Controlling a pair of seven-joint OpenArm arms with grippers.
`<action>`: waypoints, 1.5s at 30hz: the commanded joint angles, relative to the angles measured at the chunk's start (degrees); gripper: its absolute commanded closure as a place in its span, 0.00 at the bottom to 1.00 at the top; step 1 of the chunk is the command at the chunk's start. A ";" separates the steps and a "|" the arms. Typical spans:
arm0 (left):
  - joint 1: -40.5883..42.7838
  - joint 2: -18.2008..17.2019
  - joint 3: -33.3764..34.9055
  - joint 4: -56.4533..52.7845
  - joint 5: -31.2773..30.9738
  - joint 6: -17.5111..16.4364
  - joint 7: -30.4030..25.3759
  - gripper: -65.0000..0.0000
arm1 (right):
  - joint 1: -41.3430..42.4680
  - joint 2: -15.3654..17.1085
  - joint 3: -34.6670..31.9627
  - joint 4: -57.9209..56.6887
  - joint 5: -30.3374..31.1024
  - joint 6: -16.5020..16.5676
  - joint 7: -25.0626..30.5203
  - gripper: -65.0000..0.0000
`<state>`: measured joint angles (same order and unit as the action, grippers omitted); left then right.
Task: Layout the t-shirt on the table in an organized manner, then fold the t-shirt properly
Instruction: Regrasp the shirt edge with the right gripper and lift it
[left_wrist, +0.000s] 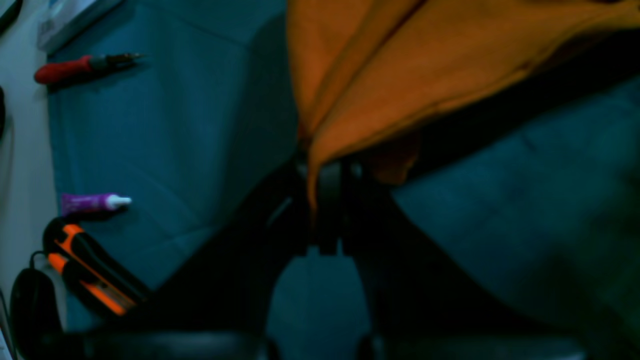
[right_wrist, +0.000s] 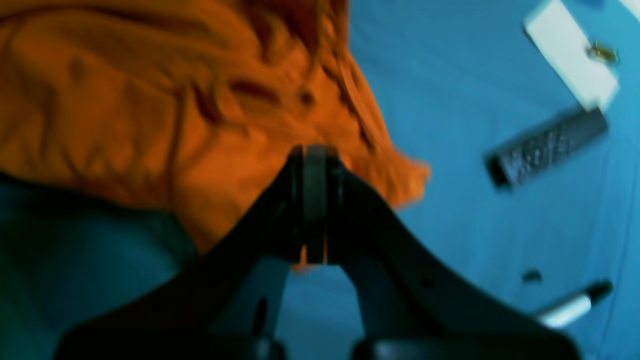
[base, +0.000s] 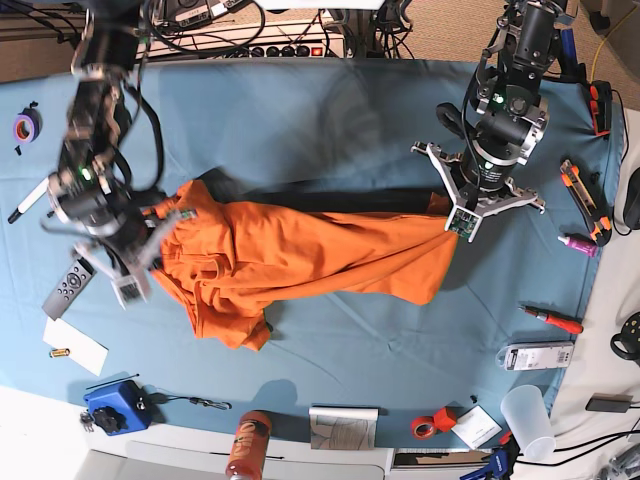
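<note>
The bright-orange t-shirt (base: 300, 262) hangs from my left gripper, sagging in crumpled folds onto the light-blue table (base: 330, 120). My left gripper (base: 453, 222), on the right of the base view, is shut on one edge of the shirt; the left wrist view shows the fabric (left_wrist: 400, 75) pinched at the gripper (left_wrist: 330, 170) above the table (left_wrist: 175, 125). My right gripper (base: 172, 215) is shut but empty above the shirt's other end; the right wrist view shows the bunched fabric (right_wrist: 150, 115) below the closed gripper (right_wrist: 315, 160).
On the table's right side lie a red screwdriver (base: 550, 320), a purple tube (base: 578, 243) and an orange-black knife (base: 575, 185). On its left side lie a remote (base: 68, 287), a white card (base: 75, 347) and a marker (base: 30, 200). An orange tape roll (base: 432, 422) and a cup (base: 527, 415) stand at the front.
</note>
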<state>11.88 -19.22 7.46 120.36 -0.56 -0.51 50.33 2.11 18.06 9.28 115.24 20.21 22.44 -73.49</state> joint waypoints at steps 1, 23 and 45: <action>-0.42 -0.46 -0.22 1.03 0.50 0.44 -1.31 1.00 | -0.09 0.68 1.90 1.79 1.33 0.11 1.70 1.00; -0.28 -0.46 -0.20 1.03 0.31 0.44 -1.53 1.00 | -17.55 -8.09 11.72 -3.19 1.40 -1.14 13.90 0.59; -0.28 -0.46 -0.20 1.03 0.31 0.46 -2.36 1.00 | -4.02 -9.97 11.74 -23.26 11.69 2.40 8.33 1.00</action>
<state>12.03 -19.25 7.46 120.36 -0.69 -0.49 49.25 -2.39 7.62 20.91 91.18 32.12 24.86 -64.73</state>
